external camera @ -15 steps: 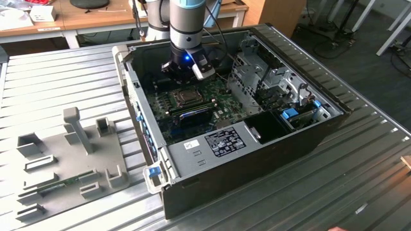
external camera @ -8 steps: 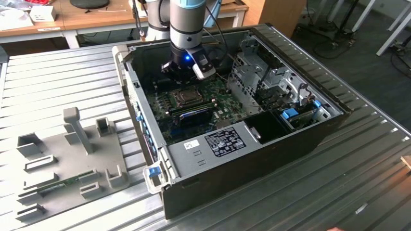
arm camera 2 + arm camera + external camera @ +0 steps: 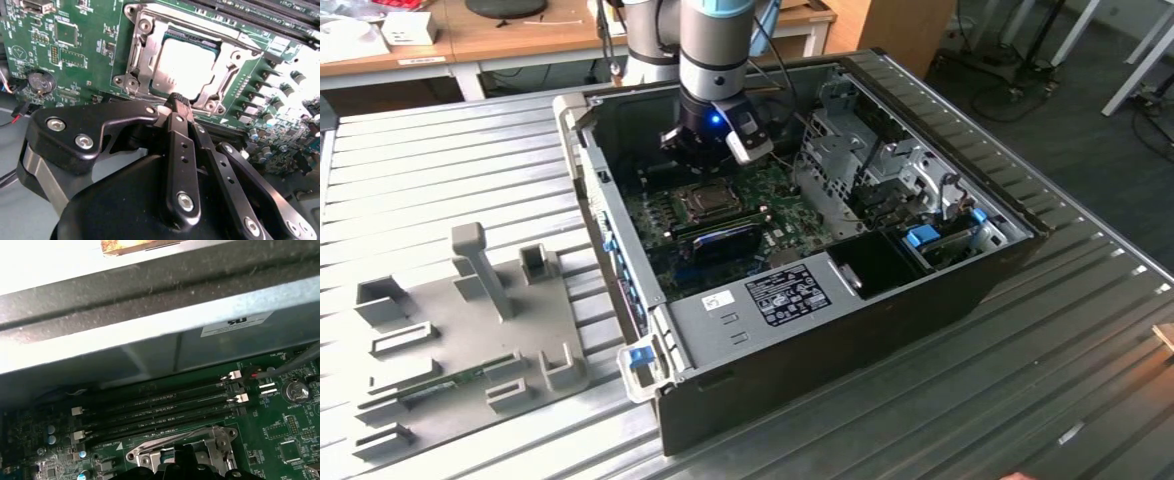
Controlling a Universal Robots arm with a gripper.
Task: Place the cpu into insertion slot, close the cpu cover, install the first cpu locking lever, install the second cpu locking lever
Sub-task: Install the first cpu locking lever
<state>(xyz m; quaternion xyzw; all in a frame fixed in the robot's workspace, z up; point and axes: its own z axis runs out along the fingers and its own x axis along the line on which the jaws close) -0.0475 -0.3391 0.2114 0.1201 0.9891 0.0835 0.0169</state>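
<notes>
A ribbed metal table (image 3: pixel 1014 380) carries an open dark computer case (image 3: pixel 854 340) lying on its side, with a grey robot arm (image 3: pixel 714 60) coming down into it almost vertically from the case's far wall, its wrist tilted slightly.

In the second wrist view the black gripper (image 3: pixel 175 102) has its two fingers drawn together to a single tip and pinches nothing. That tip hangs low over the green circuit board (image 3: pixel 95 55), right at the near edge of the square silver-rimmed insertion slot (image 3: pixel 131 50). The slot therefore lies directly ahead of the tip, just beyond it.

The small pale silvery-tan cpu (image 3: pixel 187 65) sits inside the slot. The thin silvery framed cpu cover (image 3: pixel 152 65) appears to lie flat around it, the chip's face showing through its window. I judge that placing the chip and closing the cover are done. Whether either locking lever is latched cannot be told.

Beyond the slot, long narrow black memory slots (image 3: pixel 160 412) run parallel to its far edge, below the case wall.
</notes>
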